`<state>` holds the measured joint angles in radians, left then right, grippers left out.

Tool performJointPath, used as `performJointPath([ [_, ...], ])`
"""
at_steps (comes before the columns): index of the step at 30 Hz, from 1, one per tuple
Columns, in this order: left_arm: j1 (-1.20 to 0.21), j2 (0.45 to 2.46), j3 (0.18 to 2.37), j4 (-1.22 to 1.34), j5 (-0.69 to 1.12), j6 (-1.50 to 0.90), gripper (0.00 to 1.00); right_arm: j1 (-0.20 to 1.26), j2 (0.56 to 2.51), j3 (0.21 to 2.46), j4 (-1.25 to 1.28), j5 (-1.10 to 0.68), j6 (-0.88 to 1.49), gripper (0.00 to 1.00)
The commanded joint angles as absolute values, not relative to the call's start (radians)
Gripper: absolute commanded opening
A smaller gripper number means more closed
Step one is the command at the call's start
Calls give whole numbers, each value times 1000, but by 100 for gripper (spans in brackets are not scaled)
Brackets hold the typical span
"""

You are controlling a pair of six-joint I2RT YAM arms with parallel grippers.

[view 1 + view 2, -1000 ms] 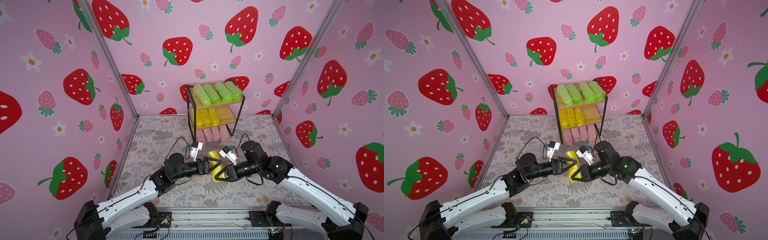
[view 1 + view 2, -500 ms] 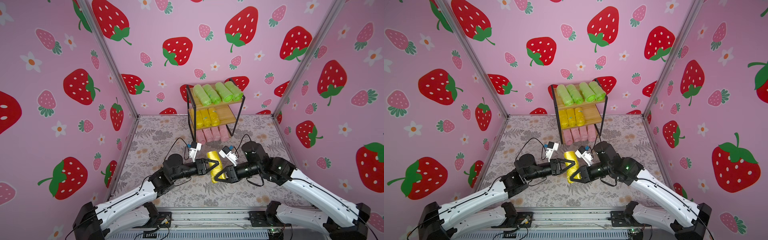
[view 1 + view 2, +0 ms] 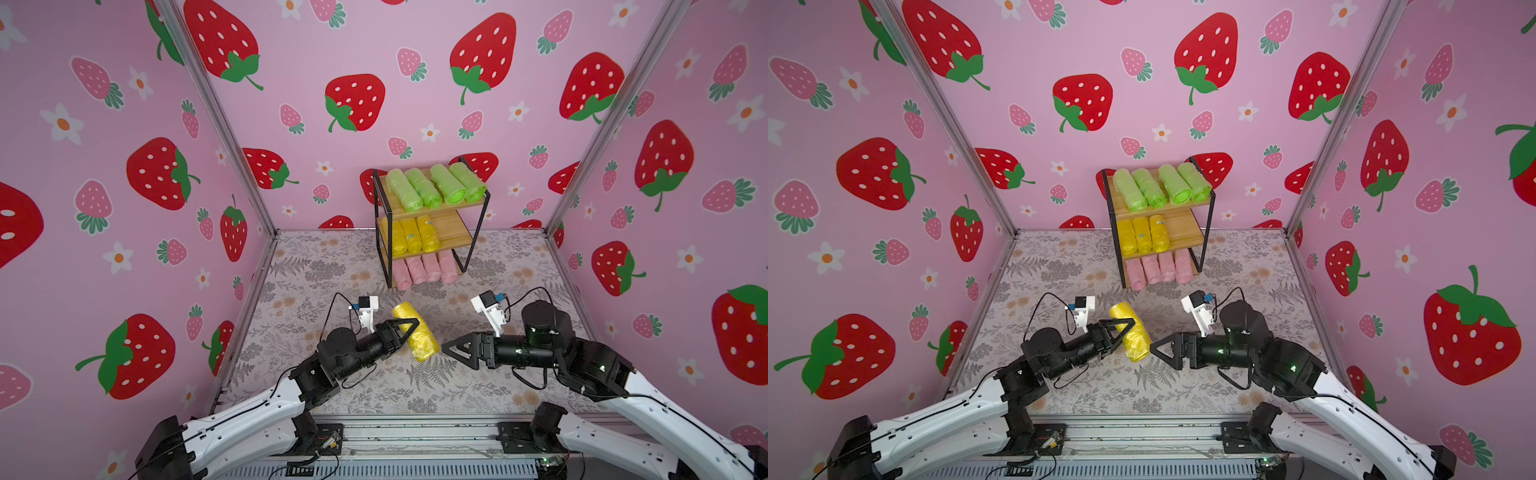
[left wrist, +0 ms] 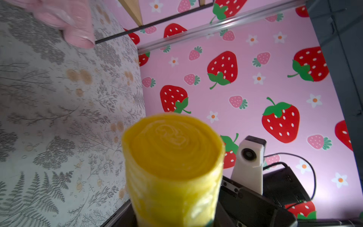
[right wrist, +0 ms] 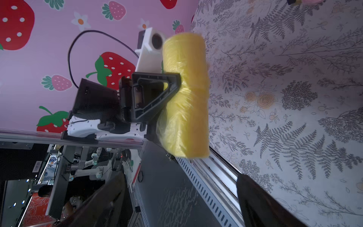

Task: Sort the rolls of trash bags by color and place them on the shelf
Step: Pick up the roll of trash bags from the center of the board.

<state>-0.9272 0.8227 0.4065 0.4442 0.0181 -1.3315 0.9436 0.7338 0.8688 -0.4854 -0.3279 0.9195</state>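
Note:
A yellow roll [image 3: 420, 338] [image 3: 1133, 337] hangs well above the floral mat, and my left gripper [image 3: 409, 332] [image 3: 1126, 330] is shut on its middle. The left wrist view looks at the roll's end [image 4: 172, 149]. In the right wrist view the roll [image 5: 185, 102] stands across the left gripper [image 5: 172, 84]. My right gripper [image 3: 446, 351] [image 3: 1154, 348] [image 5: 180, 196] is open and empty, a short way right of the roll. The shelf [image 3: 454, 226] [image 3: 1183, 229] stands at the back wall: several green rolls [image 3: 436, 189] on top, three yellow rolls [image 3: 411, 235] in the middle, several pink rolls [image 3: 424, 268] at the bottom.
The middle board has a bare stretch to the right of its yellow rolls. Strawberry-patterned walls close in the mat on three sides. A metal rail [image 3: 415, 432] runs along the front edge. One pink roll's end [image 4: 78, 29] shows in the left wrist view.
My left gripper has shut on the yellow roll. My right gripper has let go of it, opened wide and drawn back to the right.

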Motion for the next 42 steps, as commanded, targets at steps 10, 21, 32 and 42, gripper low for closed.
performJointPath([
  [10, -997, 709, 363, 460, -293, -1409, 0, 1148, 946, 807, -139, -60, 1101, 99],
  [21, -1005, 685, 339, 476, -300, -1420, 0, 1197, 1067, 810, 27, -12, 1144, 100],
  [32, -1005, 653, 320, 476, -305, -1427, 0, 1196, 1088, 778, 94, 12, 1168, 84],
  [42, -1005, 602, 303, 448, -311, -1425, 0, 1196, 1119, 785, 150, -17, 1186, 0],
])
